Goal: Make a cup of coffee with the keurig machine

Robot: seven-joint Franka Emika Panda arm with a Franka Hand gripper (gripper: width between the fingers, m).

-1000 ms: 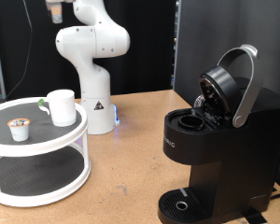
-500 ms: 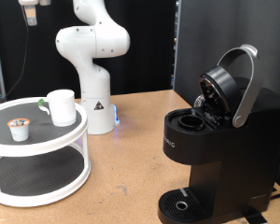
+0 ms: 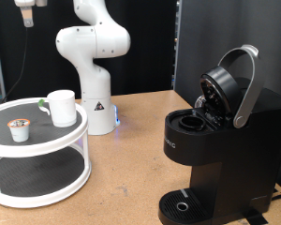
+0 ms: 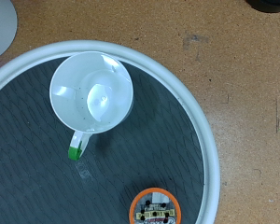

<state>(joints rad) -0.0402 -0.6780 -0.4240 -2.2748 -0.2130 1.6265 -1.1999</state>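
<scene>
Overhead, claw (image 3: 27, 6) high above cup (image 3: 62, 107) on tray (image 3: 47, 141); opening indiscernible; keurig machine (image 3: 215, 141) lid raised.

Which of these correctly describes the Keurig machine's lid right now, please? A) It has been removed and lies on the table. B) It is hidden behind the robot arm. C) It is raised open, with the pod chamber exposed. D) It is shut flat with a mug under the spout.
C: in the exterior view the keurig machine has its silver-grey lid handle tilted up and the round pod chamber open, while the cup sits on the tiered tray.
</scene>
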